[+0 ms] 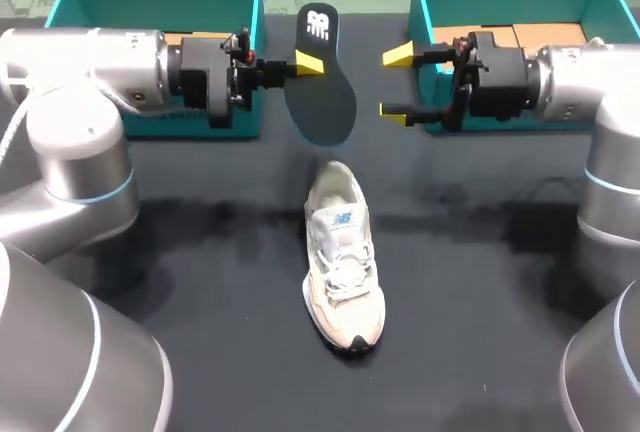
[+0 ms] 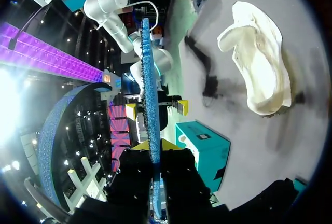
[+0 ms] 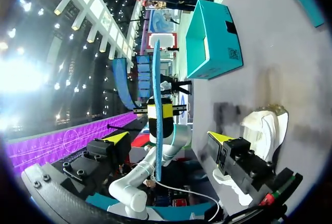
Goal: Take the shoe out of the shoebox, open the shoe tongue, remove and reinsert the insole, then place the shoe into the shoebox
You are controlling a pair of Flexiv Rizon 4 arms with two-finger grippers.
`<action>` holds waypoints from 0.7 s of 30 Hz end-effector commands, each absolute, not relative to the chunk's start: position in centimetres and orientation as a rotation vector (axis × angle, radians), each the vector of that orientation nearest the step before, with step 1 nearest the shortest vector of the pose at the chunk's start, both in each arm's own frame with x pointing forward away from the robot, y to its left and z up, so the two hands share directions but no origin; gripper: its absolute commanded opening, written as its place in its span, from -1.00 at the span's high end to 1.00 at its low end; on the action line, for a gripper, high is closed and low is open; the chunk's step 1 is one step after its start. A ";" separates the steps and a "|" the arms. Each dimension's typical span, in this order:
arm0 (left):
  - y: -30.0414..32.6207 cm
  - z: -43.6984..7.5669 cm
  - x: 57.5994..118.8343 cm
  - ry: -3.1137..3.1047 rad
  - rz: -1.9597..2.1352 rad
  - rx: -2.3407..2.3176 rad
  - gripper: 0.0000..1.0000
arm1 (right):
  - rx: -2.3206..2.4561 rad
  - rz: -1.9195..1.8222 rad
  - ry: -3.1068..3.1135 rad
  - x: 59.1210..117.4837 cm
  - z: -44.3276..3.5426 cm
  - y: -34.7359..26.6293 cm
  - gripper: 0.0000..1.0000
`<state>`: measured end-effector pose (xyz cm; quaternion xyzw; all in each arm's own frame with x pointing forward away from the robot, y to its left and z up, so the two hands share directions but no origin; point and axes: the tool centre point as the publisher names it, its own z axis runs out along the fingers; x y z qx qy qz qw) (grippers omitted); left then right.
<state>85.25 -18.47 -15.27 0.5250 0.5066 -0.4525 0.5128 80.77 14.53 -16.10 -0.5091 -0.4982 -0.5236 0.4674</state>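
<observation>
Jaws clamped, the left gripper (image 1: 308, 64) holds the insole (image 1: 325, 102) near the table's (image 1: 480, 302) far edge; the right gripper (image 1: 397, 82) faces it, wide open and empty; the shoe (image 1: 340, 262) lies mid-table.

My left arm (image 1: 90, 72) and right arm (image 1: 590, 77) are smooth silver-grey tubes with rounded joints, each ringed by a thin pale-blue band (image 1: 105, 192). Each ends in a boxy black wrist block (image 1: 210, 77). Ahead of that block, the left gripper (image 1: 308, 64) and right gripper (image 1: 396, 83) carry wedge-shaped yellow tips (image 1: 398, 55). Small red fittings (image 1: 462, 44) sit on top of it, and a white cable (image 1: 15, 122) loops well behind it.
</observation>
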 end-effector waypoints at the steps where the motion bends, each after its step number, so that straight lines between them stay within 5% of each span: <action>1: -20.3 -15.1 87.6 1.193 -1.090 1.308 1.00 | -1.237 -1.275 -1.241 81.2 -17.2 16.5 -1.00; 11: -21.3 -16.5 88.5 1.188 -1.097 1.363 1.00 | -1.222 -1.283 -1.301 81.9 -16.9 17.7 -0.85; 17: -21.7 -16.8 88.6 1.171 -1.099 1.379 1.00 | -1.207 -1.287 -1.311 82.1 -16.9 18.1 -0.27; 21: -22.2 -17.0 88.4 1.158 -1.092 1.391 1.00 | -1.197 -1.286 -1.316 82.2 -16.9 18.3 -0.13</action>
